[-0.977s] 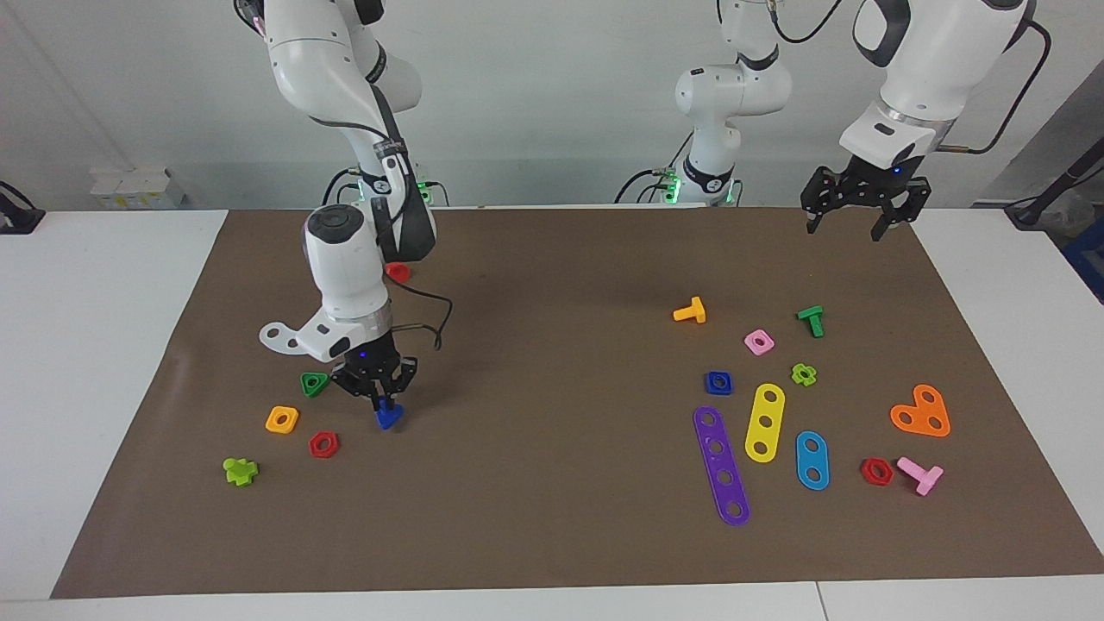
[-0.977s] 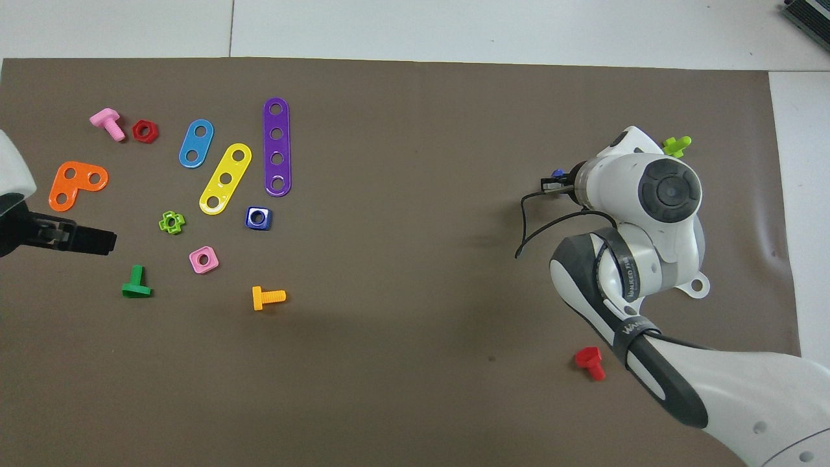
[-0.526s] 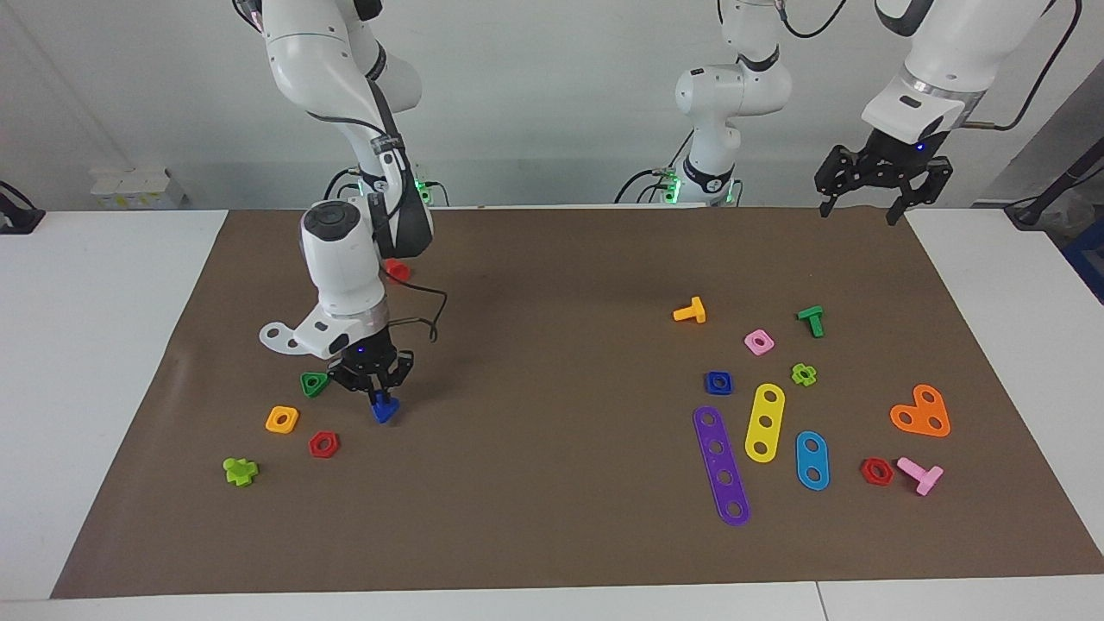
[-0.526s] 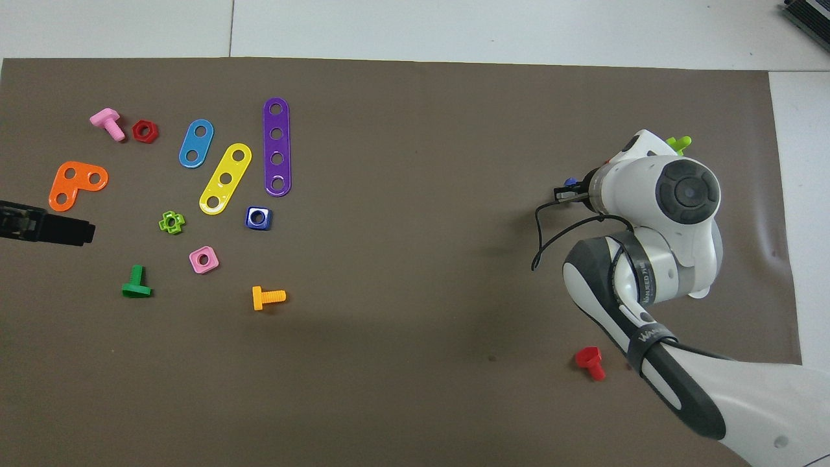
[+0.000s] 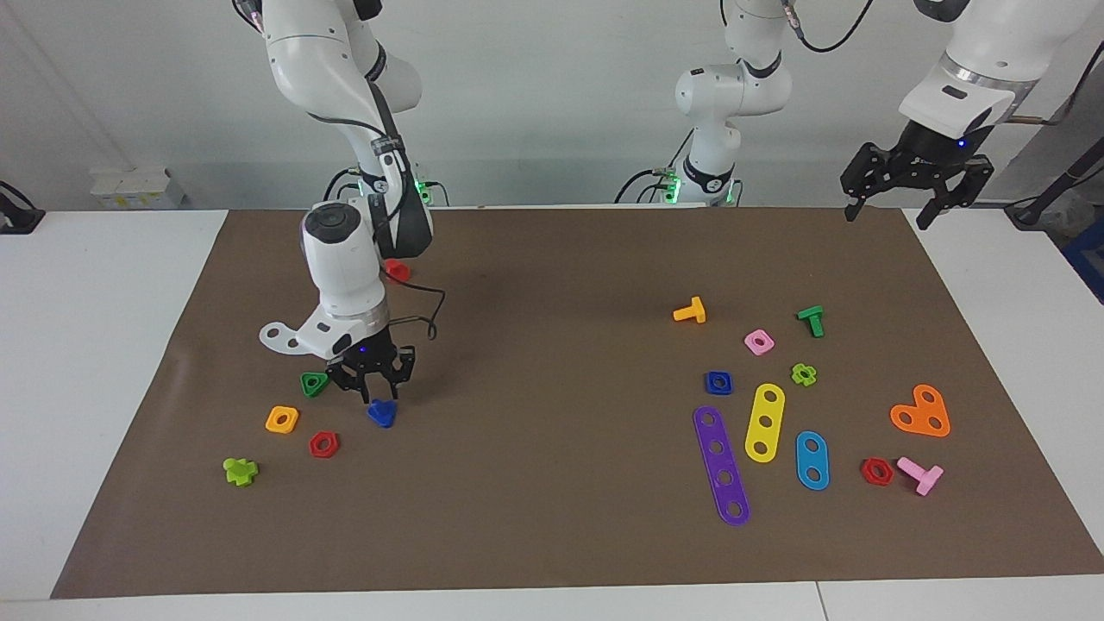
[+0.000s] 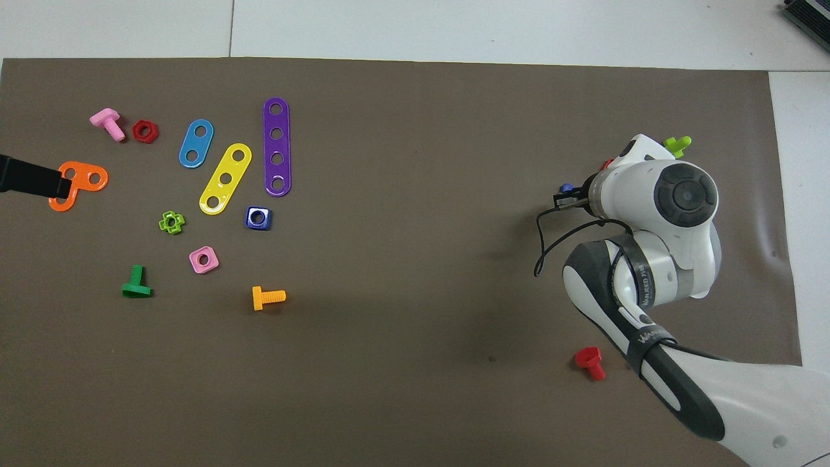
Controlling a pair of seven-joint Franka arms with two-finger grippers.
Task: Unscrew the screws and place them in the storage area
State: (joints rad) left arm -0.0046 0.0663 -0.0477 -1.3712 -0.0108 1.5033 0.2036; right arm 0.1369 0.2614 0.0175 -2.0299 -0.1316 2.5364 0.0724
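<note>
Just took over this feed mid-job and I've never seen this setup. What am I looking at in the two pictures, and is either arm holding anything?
Two white robot arms work at a table covered by a brown paper mat. One picture faces the robots from across the table; the other looks down from above their end.

The right gripper hangs just over a small dark-blue bolt that lies on the mat beside a green triangular nut, an orange nut and a red nut. Its fingers stand apart and hold nothing.

The left gripper waits open and empty, raised over the mat's corner at its own end.

Toward the left arm's end lie coloured strips, nuts and T-shaped bolts.
</note>
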